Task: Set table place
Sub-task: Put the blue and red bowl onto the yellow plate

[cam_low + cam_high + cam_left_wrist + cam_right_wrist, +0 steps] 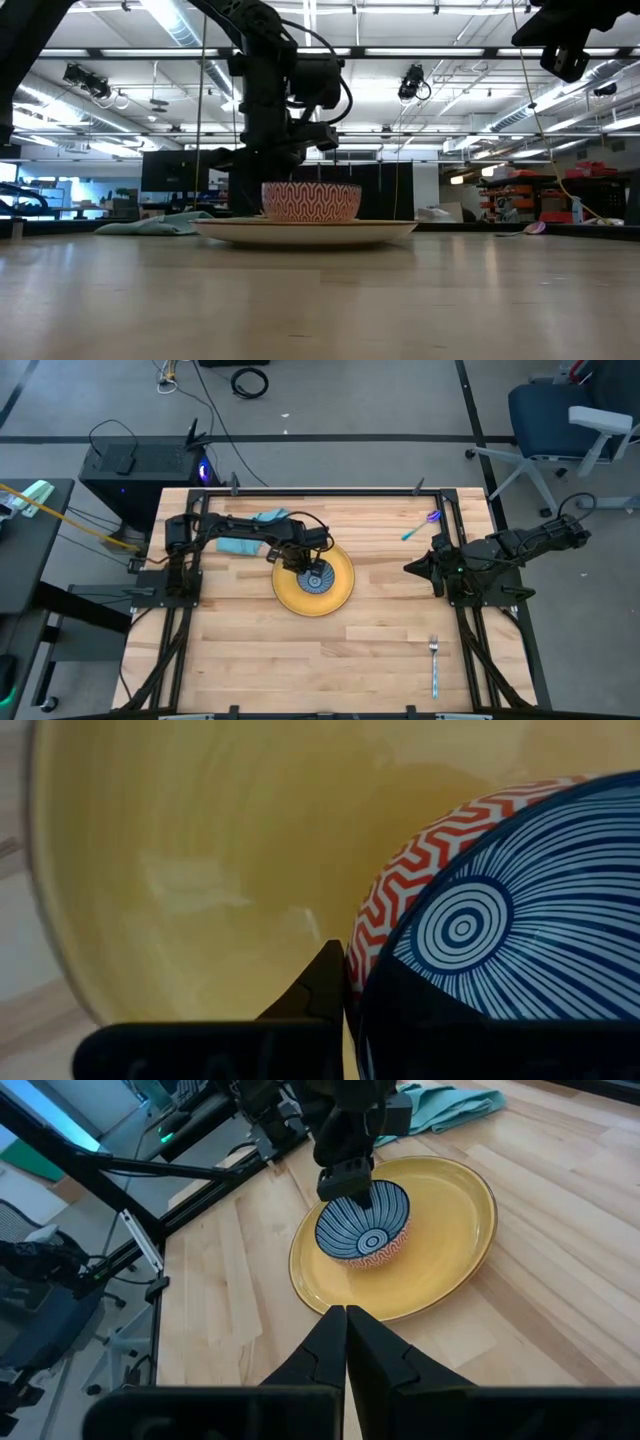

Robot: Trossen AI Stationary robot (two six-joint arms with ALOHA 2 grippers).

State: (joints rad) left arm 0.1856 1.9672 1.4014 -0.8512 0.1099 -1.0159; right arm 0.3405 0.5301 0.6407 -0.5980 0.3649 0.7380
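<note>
A yellow plate [340, 592] lies on the table [300, 660], a little left of its middle. On the plate stands a bowl [365, 1230], blue-striped inside with a red zigzag outside [311, 200]. My left gripper [350, 1188] comes down on the bowl's rim and is shut on it. My right gripper [346, 1320] hangs shut and empty above the table's right side, pointing toward the plate. A fork [434, 663] lies flat near the front right. A purple and blue spoon [420, 526] lies at the far right. My left gripper holds the bowl by its rim [362, 960] on the side toward the table's left edge. One finger [322, 988] is outside against the zigzag wall and the other is inside. The fingers point steeply down from above. The bowl stands upright with its base on the plate.
A teal cloth [250, 536] lies crumpled behind the plate at the far left, partly under my left arm. The black rail frame [320, 490] edges the table. Bare wood shows in front of the plate and between the plate and the fork.
</note>
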